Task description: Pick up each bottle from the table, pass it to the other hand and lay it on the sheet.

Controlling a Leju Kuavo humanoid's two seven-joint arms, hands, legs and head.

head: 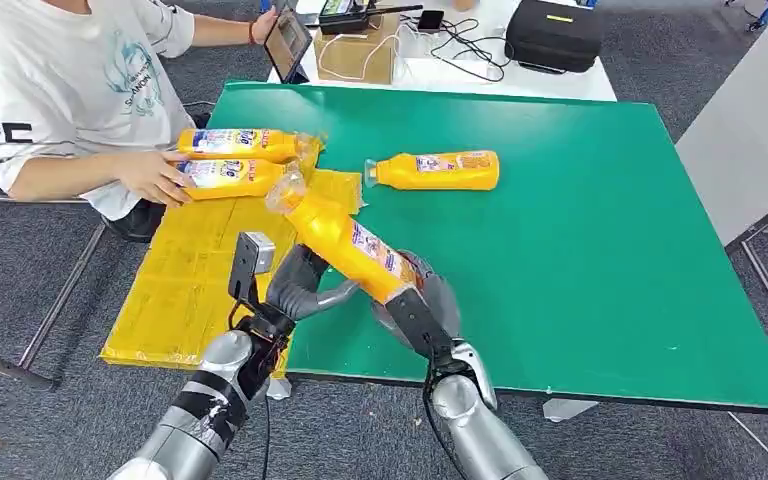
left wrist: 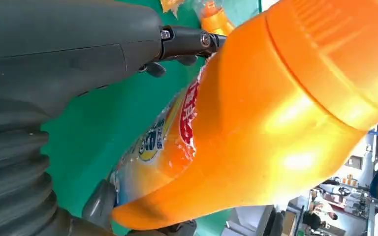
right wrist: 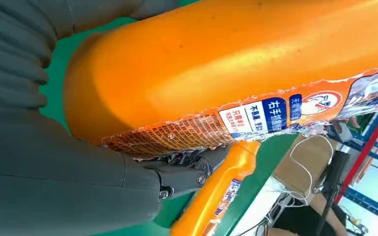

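Note:
An orange bottle (head: 348, 243) hangs tilted above the green table (head: 580, 260), its cap toward the yellow sheet (head: 185, 285). My right hand (head: 415, 305) grips its base; the label and body (right wrist: 216, 73) show close up. My left hand (head: 305, 285) holds its middle, with the thumb (left wrist: 187, 42) on one side of the bottle (left wrist: 256, 128) and a finger (left wrist: 98, 201) on the other. Two more bottles (head: 235, 143) (head: 228, 178) lie on the sheet's far end. Another bottle (head: 438, 170) lies on the table beyond the held one.
A person in a white shirt (head: 50, 80) sits at the left with a hand (head: 155, 178) on the bottles on the sheet. Behind the green table, a white table carries a cardboard box (head: 355, 50), cables and a black case (head: 555, 35).

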